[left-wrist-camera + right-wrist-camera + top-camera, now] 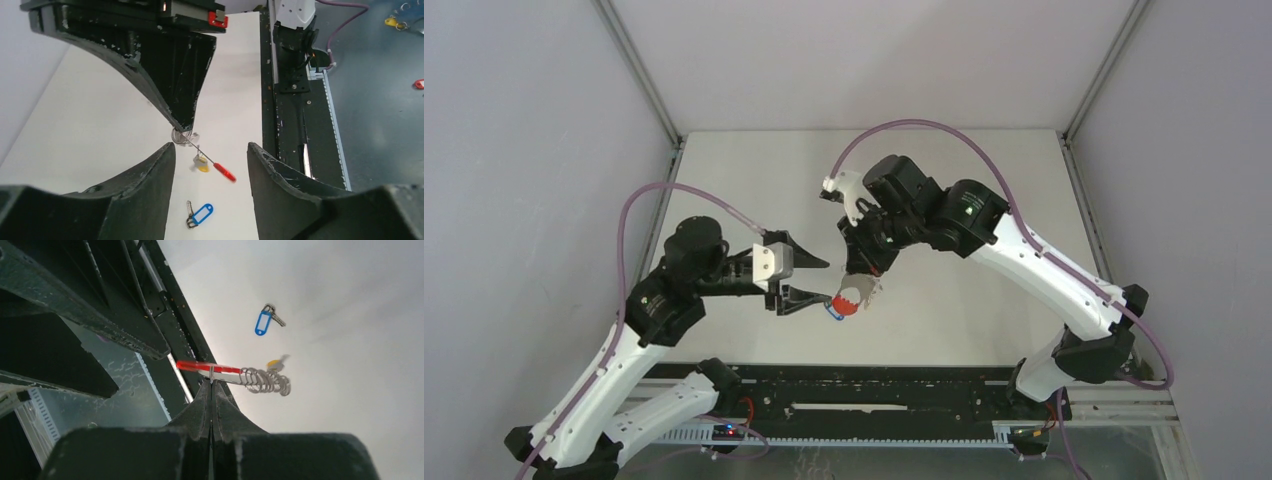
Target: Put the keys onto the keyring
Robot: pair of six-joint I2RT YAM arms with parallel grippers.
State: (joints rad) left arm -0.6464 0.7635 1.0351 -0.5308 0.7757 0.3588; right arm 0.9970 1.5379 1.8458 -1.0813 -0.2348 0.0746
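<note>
**One key apparently on, the blue one yet to be threaded**

The task looks about half done. The right tool [211,385] is clamped tight on the keyring [260,380] and holds it in the air above the white surface [984,200]. The pinch sits on the bare metal edge, away from the red band [207,367], and the row of wire clips [267,381] sticks out past the fingertips. The yellow key [201,165] sits right against the ring. From the left wrist view it seems to hang from it (its tag is blurred in the right wrist view, so I cannot be sure that it is clipped on). The blue key [201,214] lies loose on the surface, below the ring and apart from it. Getting that one onto a clip is what remains.

From above, the right arm reaches in from the right side, bent over at the wrist so that the right tool [861,280] points down toward the near middle of the surface, with the keyring [852,298] at its tip. The left arm comes in from the left with its forearm roughly level. The left tool [824,281] faces the ring with its jaws spread wide and nothing between them. The left wrist view shows the ring and both keys framed in that gap, the blue key down on the surface.
</note>
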